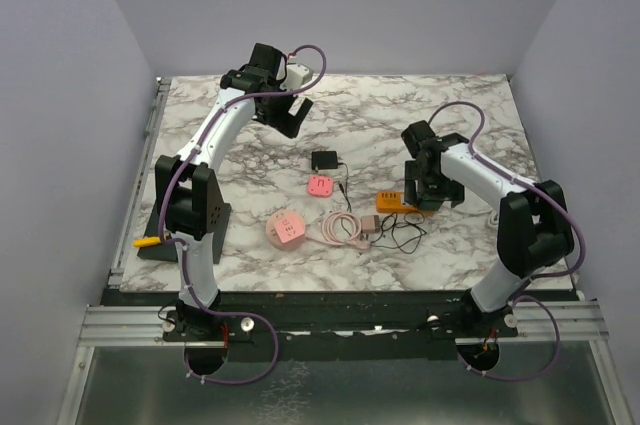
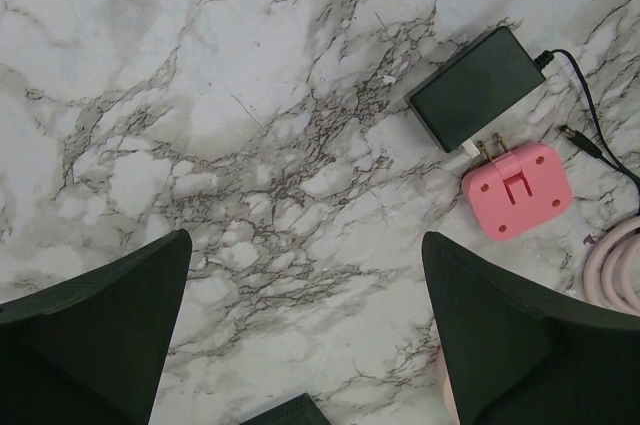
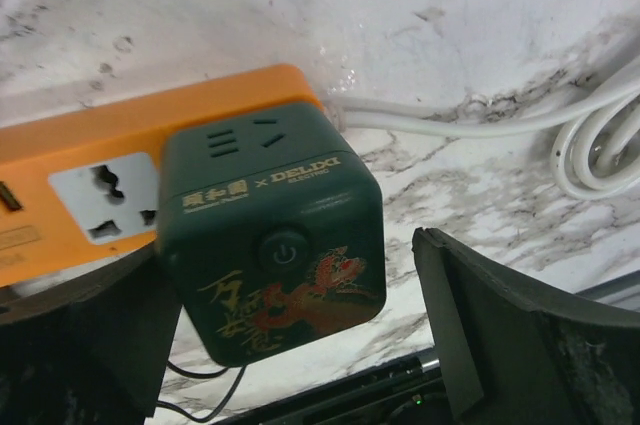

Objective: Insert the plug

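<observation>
Green cube plug: centre of the right wrist view, sitting on orange power strip, flanked by the spread right claw. Left claw: spread, empty, above marble table; upper left of the top view.

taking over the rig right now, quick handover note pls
Left gripper: open, empty, over bare marble. A black adapter and a pink adapter lie nearby.
Right gripper: open, straddling the green cube plug, with a gap on its right side.
Job's things: the cube sits on the end of the orange power strip.
Done: the plug looks to be in the strip, though I cannot tell if it is fully seated.
Left: probably check the seating, press down if needed, and back the right arm off.
</observation>
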Available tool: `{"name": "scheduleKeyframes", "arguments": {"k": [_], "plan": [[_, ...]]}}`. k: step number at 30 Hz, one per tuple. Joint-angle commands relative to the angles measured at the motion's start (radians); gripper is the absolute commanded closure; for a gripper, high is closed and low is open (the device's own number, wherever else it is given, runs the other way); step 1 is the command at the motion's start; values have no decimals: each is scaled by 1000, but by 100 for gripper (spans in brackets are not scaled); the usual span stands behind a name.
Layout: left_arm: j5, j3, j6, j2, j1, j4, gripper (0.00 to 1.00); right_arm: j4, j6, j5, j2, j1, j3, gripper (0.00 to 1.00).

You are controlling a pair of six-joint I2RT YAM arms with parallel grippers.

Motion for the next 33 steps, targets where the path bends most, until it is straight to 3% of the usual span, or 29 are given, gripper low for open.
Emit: {"name": "scheduleKeyframes", "arguments": {"k": [1,13,20,24,33], "plan": [[-11,25,16,-39,7,-25,1,-57,36,36,13,-4,8,0],[-1,41,46,-52,6,-72,1,-125,54,-10,-129,12,182,0],[32,23,86,-61,6,-130,1,-78,123,-40,-34,269,255,3],[53,-49,118,-96,7,-141,1,15,124,-70,24,362,209,12],[60,-159,159,-108,-14,-147,1,150,95,-50,81,368,108,19]]}}
